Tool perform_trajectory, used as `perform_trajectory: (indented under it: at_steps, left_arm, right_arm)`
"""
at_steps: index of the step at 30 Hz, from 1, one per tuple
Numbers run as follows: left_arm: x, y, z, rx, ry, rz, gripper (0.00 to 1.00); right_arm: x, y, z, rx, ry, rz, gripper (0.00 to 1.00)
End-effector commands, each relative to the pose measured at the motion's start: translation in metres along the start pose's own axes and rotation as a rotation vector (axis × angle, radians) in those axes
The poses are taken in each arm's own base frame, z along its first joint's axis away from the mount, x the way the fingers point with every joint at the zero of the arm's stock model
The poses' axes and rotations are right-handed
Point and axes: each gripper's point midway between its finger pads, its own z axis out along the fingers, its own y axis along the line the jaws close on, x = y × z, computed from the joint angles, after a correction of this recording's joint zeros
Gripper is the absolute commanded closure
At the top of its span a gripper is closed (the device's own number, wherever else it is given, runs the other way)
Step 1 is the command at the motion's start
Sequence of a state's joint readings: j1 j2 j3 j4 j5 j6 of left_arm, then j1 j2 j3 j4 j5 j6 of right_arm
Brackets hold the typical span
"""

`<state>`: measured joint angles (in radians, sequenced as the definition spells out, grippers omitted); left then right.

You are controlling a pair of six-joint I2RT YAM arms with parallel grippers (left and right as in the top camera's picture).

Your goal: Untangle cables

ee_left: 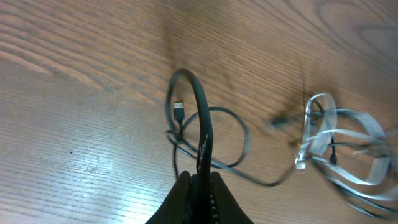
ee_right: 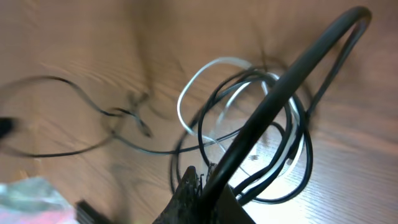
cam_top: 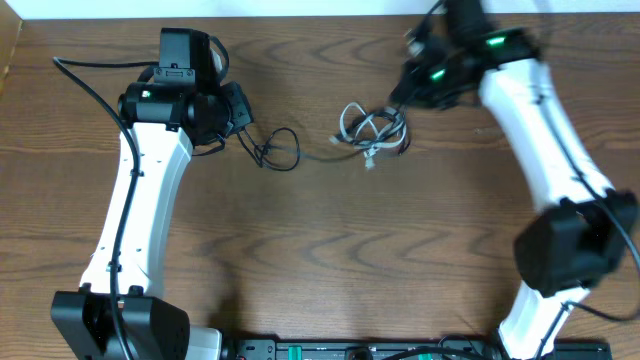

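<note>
overhead: left gripper (cam_top: 245, 128) and right gripper (cam_top: 398, 100) each pinch the black cable (ee_left: 204, 124).

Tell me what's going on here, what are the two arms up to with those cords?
Two robot arms are working on a tangle of cords on the wooden table. The left gripper is shut and seems to pinch the black cable close to its plug end; from there the cable loops loosely and trails toward the tangle. The right gripper is shut right at the tangle, where the white cable and black coils overlap. What it grips cannot be told. The cables are not yet separated.
</note>
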<state>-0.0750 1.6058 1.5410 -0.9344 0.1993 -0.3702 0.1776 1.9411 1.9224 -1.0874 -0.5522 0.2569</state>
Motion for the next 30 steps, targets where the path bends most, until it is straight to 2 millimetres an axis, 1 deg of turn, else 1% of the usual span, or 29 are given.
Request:
perform_trajectory:
  at_steps: [1,3,4,6,8,9,11,13,16,18,20,22,25,28,30]
  left_arm:
    - [-0.001,0.008,0.003,-0.045,-0.008,-0.009,0.92]
    - [-0.002,0.011,0.003,-0.061,-0.016,-0.009,0.92]
    - [-0.002,0.012,0.003,-0.067,-0.019,-0.009,0.92]
    - [-0.004,0.016,0.002,-0.088,-0.030,-0.008,0.93]
    - [-0.007,0.021,0.002,-0.121,-0.044,-0.006,0.93]
    - [-0.008,0.025,0.001,-0.142,-0.054,-0.005,0.93]
    - [-0.012,0.032,-0.001,-0.185,-0.073,0.017,0.93]
    - [-0.018,0.045,-0.004,-0.255,-0.105,0.023,0.93]
    - [-0.029,0.062,-0.013,-0.338,-0.153,0.023,0.92]
    - [-0.039,0.067,-0.022,-0.352,-0.181,0.038,0.92]
    - [-0.053,0.067,-0.035,-0.345,-0.224,0.036,0.93]
    - [-0.070,0.064,-0.055,-0.331,-0.288,0.039,0.92]
    - [-0.099,0.055,-0.092,-0.305,-0.408,0.061,0.93]
    - [-0.123,0.049,-0.130,-0.283,-0.518,0.045,0.92]
    - [-0.133,0.047,-0.150,-0.272,-0.571,0.034,0.93]
  right_arm:
    - [-0.017,0.013,-0.061,-0.091,-0.117,-0.035,0.99]
    - [-0.022,-0.003,-0.080,-0.067,-0.155,-0.004,0.99]
    - [-0.024,-0.016,-0.088,-0.031,-0.172,0.023,0.99]
    - [-0.024,-0.045,-0.097,0.067,-0.188,0.087,0.99]
    - [-0.017,-0.085,-0.105,0.236,-0.192,0.177,0.99]
    - [-0.013,-0.101,-0.109,0.313,-0.190,0.213,0.99]
    - [-0.002,-0.132,-0.114,0.470,-0.179,0.285,0.99]
    - [0.010,-0.155,-0.118,0.594,-0.159,0.337,0.99]
    - [0.025,-0.176,-0.114,0.676,-0.126,0.382,0.99]
    - [0.031,-0.187,-0.106,0.683,-0.105,0.399,0.99]
    - [0.037,-0.197,-0.099,0.681,-0.090,0.418,0.99]
    - [0.045,-0.208,-0.087,0.667,-0.071,0.436,0.99]
    - [0.055,-0.217,-0.067,0.629,-0.045,0.447,0.99]
    - [0.062,-0.222,-0.050,0.590,-0.032,0.440,0.99]
    - [0.064,-0.223,-0.040,0.559,-0.028,0.423,0.99]
